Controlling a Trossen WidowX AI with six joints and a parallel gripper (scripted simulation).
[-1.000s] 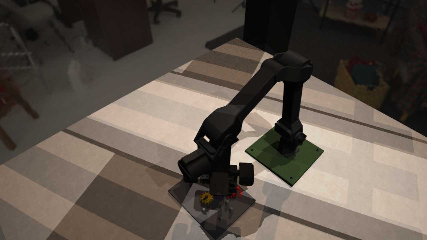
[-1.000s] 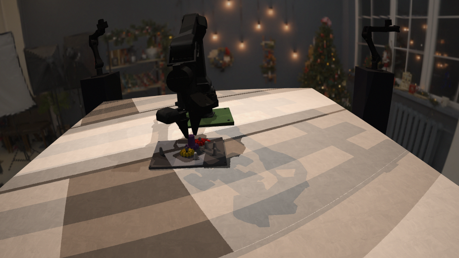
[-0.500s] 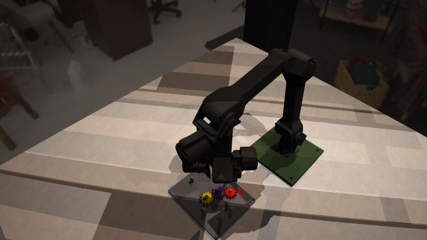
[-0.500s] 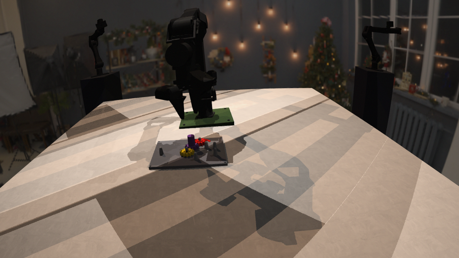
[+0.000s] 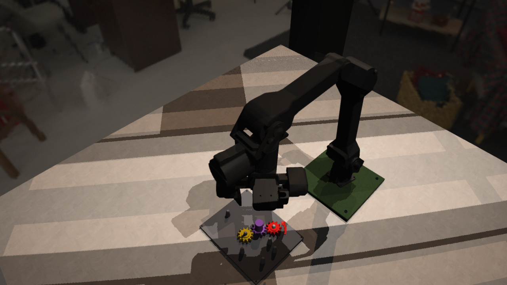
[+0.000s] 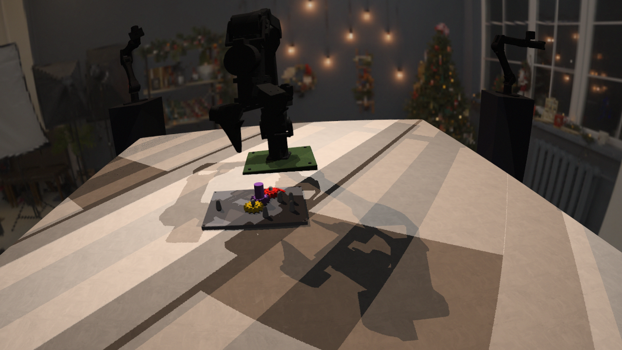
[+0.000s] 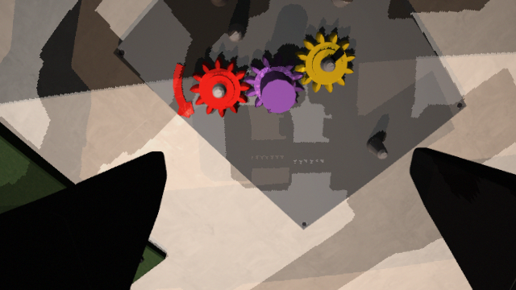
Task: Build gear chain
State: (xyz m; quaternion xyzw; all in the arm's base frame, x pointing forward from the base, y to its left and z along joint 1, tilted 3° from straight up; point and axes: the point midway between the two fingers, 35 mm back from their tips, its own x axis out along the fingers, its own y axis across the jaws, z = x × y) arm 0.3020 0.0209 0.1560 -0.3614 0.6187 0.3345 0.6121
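Observation:
A purple gear point(image 5: 259, 225) point(image 6: 258, 190) point(image 7: 279, 96) with a tall round handle stands upright on the grey board point(image 5: 212, 227) point(image 6: 226, 219) point(image 7: 343, 149). It is between the red gear point(image 5: 271, 230) point(image 6: 273, 194) point(image 7: 231, 90) and the yellow gear point(image 5: 244, 239) point(image 6: 253, 209) point(image 7: 318, 75) with a black stripe, and its teeth meet those of both. It looks level with them; its peg is hidden. My gripper point(image 7: 291, 162) is wide open and empty, raised above and behind the gears on the arm-base side. No loose gear shows on the table.
Several bare pegs stand on the board, one alone at the left point(image 5: 227, 213) point(image 6: 218, 205) point(image 7: 379, 149) and others nearer the front. The red arrow point(image 5: 284, 228) point(image 7: 178, 86) lies beside the red gear. The green base plate point(image 5: 365, 187) point(image 6: 300, 163) is behind the board.

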